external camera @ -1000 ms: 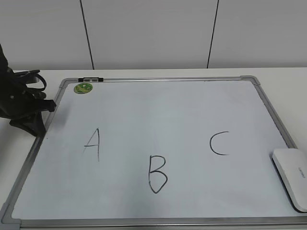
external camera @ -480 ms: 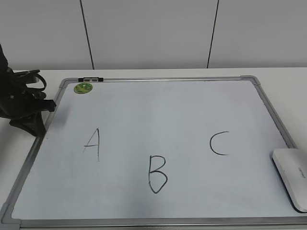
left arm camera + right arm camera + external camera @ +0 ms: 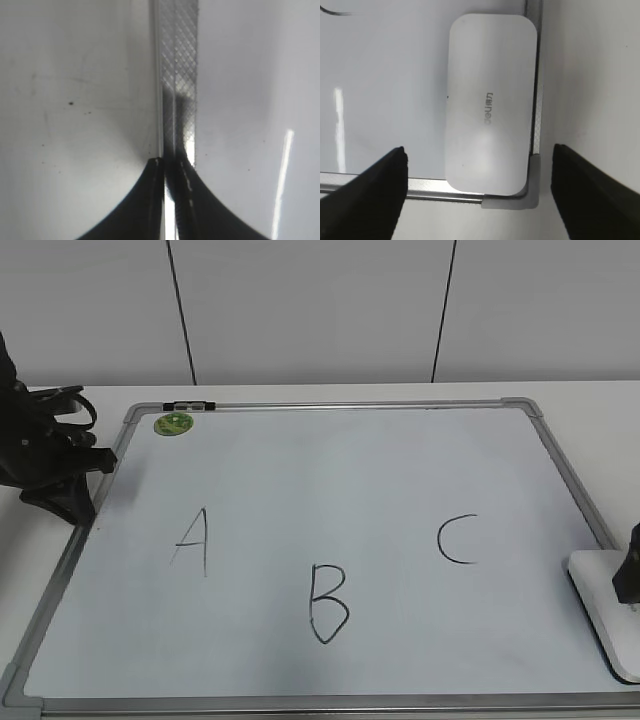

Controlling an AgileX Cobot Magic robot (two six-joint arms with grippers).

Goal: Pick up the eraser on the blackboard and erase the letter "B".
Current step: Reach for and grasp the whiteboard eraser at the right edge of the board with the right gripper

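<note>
The blackboard (image 3: pixel 350 470) is a white board with a grey frame, lying flat. The letter "B" (image 3: pixel 328 603) is drawn near its front middle. The eraser (image 3: pixel 600 605) is a white rounded block lying flat at the board's front right corner. In the right wrist view the eraser (image 3: pixel 490 100) is directly below my right gripper (image 3: pixel 479 149), which is open and empty, with its fingers on either side of the eraser's near end. One dark finger (image 3: pixel 628 570) shows at the right edge of the exterior view. My left gripper (image 3: pixel 170 165) is shut and empty over the board's left frame (image 3: pixel 180 50).
A black "A" (image 3: pixel 193 540) and "C" (image 3: pixel 457 539) flank the B. A small round green magnet (image 3: pixel 173 423) and a short black-and-white piece (image 3: pixel 188 405) sit at the far left corner. The left arm (image 3: pixel 45 455) stands by the board's left edge.
My right gripper has come into the exterior view at the right edge, above the eraser. The left arm and the eraser have not moved.
</note>
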